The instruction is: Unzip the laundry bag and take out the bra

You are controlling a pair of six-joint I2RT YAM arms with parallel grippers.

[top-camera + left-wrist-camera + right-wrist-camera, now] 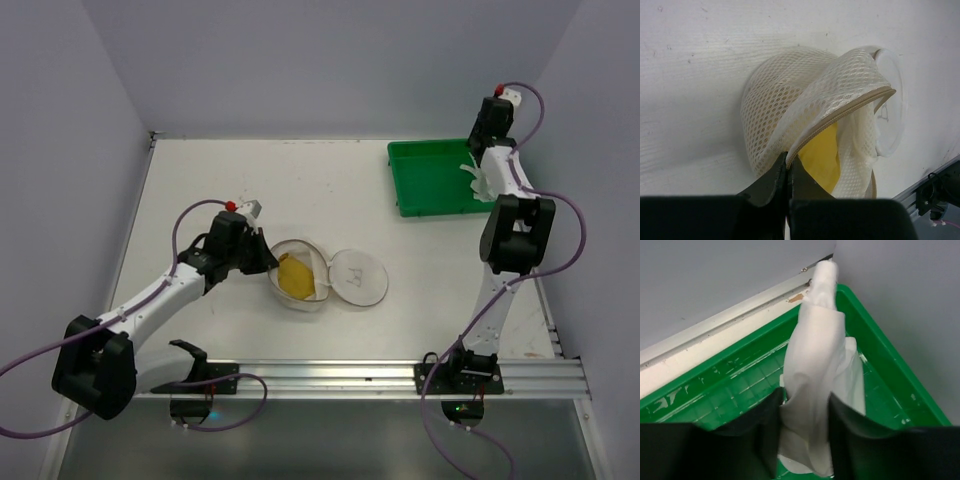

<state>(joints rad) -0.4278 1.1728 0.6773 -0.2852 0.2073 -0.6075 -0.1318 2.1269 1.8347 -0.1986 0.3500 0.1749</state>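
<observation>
Left tool (788, 161) is clenched on the zip rim of the laundry bag (772, 102), which lies open mid-tabletop (250, 180) with yellow fabric (822, 152) inside. Right tool (805, 412) is releasing white cloth (815, 355), possibly the bra, over the far-right green tray (725, 400).

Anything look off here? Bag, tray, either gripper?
Nothing spilled or damaged. The laundry bag lies unzipped, its mesh wall pulled askew by the left gripper, shut on the zip edge; a yellow item sits inside. The right gripper is releasing a crumpled white cloth over the green tray.
</observation>
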